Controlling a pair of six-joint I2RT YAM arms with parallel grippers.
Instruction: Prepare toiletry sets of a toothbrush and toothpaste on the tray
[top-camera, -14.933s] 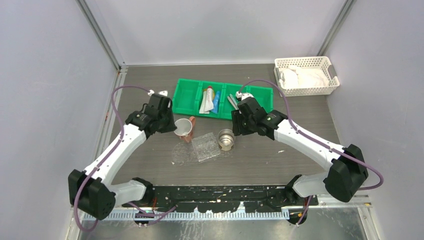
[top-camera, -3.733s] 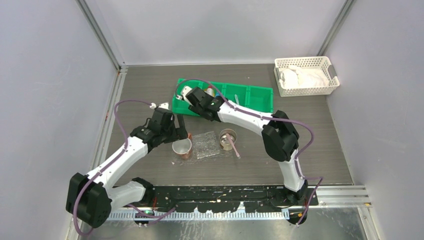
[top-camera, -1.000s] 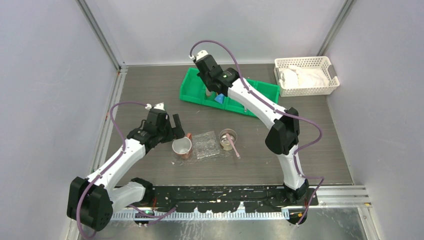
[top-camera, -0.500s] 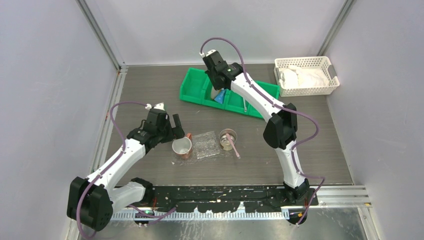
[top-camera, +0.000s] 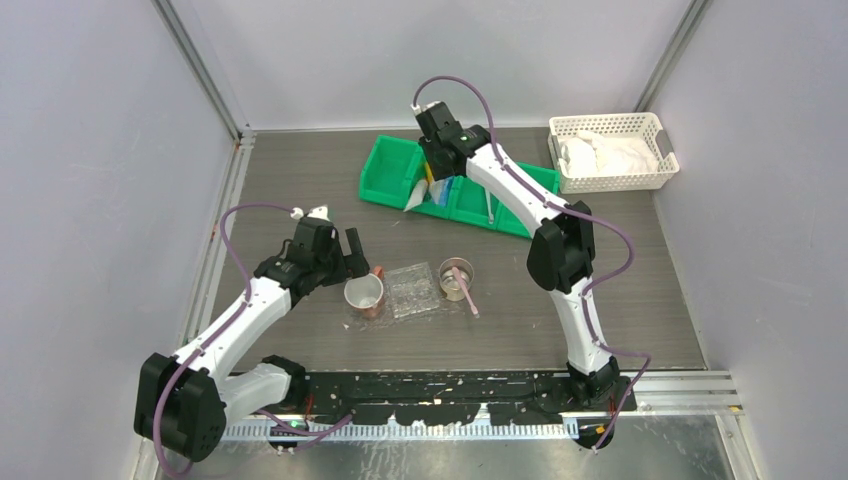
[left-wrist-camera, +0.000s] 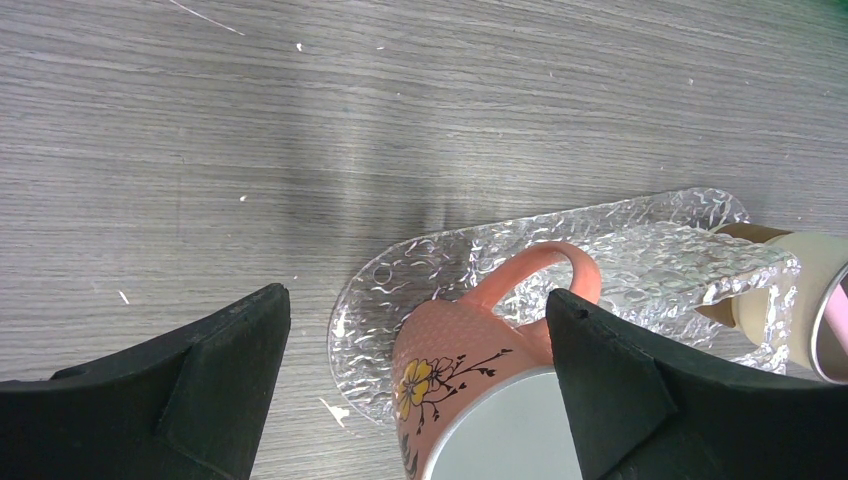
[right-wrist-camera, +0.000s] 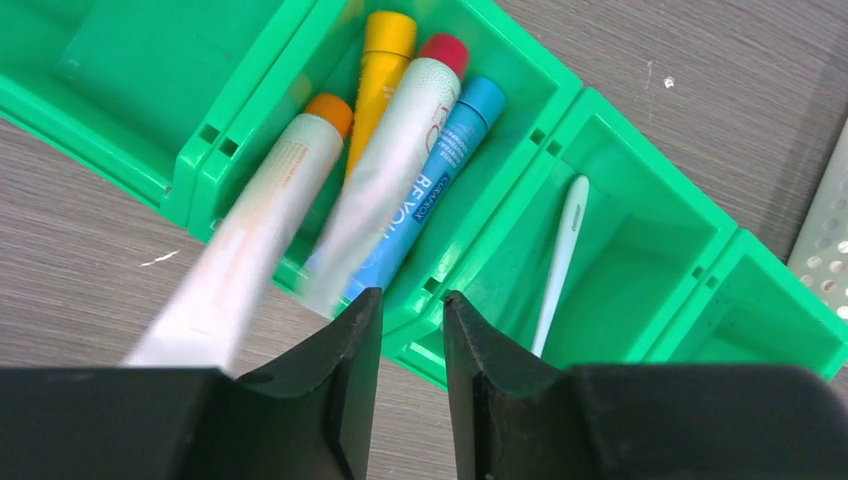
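Inside green bin (right-wrist-camera: 650, 260) — toothpaste (right-wrist-camera: 400, 150) parallel, caps away from right end effector (right-wrist-camera: 412, 300).

Desk (top-camera: 300, 180): dark grey wood-grain top, scattered with white specks. It is enclosed on three sides by plain pale lavender-grey walls (top-camera: 430, 60). Aluminium posts (top-camera: 200, 70) are fitted at both back corners, and a metal rail (top-camera: 680, 380) along the near edge. Evenly lit, shadows soft.
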